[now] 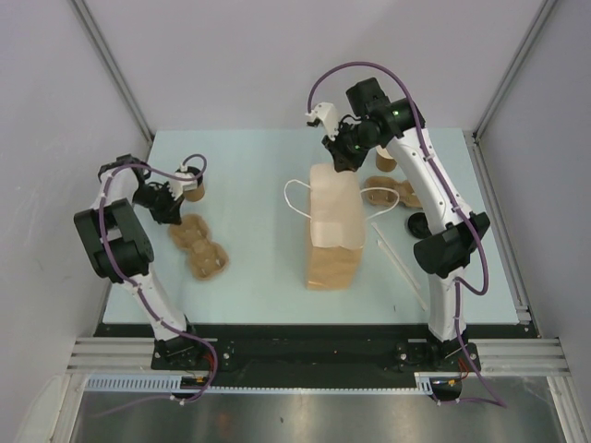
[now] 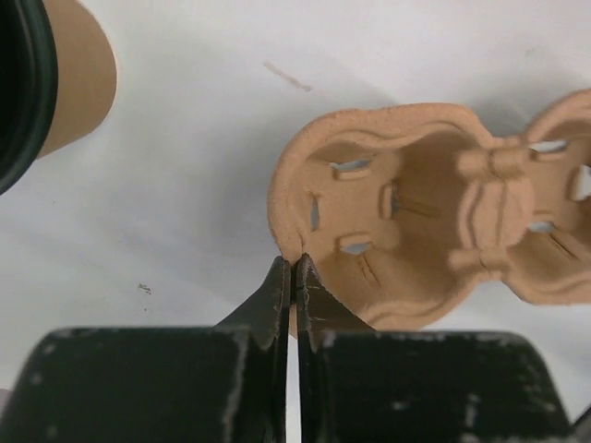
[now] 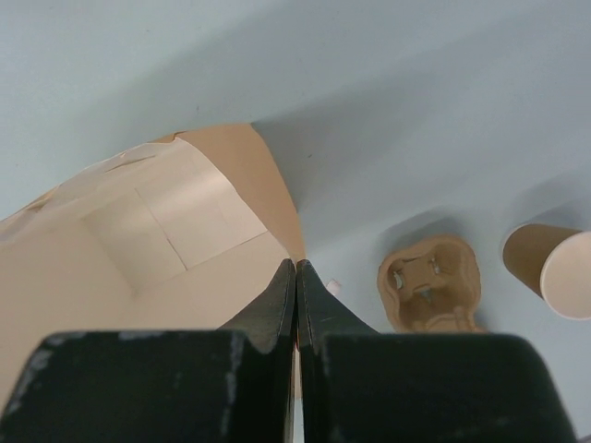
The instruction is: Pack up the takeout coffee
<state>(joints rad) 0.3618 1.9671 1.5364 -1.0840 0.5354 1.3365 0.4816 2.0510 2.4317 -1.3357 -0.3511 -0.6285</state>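
A kraft paper cup [image 1: 194, 192] stands at the far left of the table; in the left wrist view its brown wall [image 2: 85, 74] and black lid [image 2: 20, 92] fill the top left corner. Just in front of it my left gripper [image 1: 174, 212] [image 2: 294, 268] is shut on the near rim of a flat cardboard cup carrier [image 1: 199, 247] [image 2: 434, 221]. A second cup [image 1: 385, 162] [image 3: 547, 269] stands at the back right, its pale end facing the right wrist camera. My right gripper [image 1: 335, 164] [image 3: 295, 266] is shut on the top edge of the tall paper bag [image 1: 332, 231] [image 3: 138, 240].
Another cardboard carrier [image 1: 392, 192] [image 3: 430, 295] lies right of the bag, beside the right arm. A dark round object [image 1: 417, 224] and a thin white stick [image 1: 399, 264] lie near the right arm's base link. The bag's white handles [image 1: 297, 196] stick out sideways.
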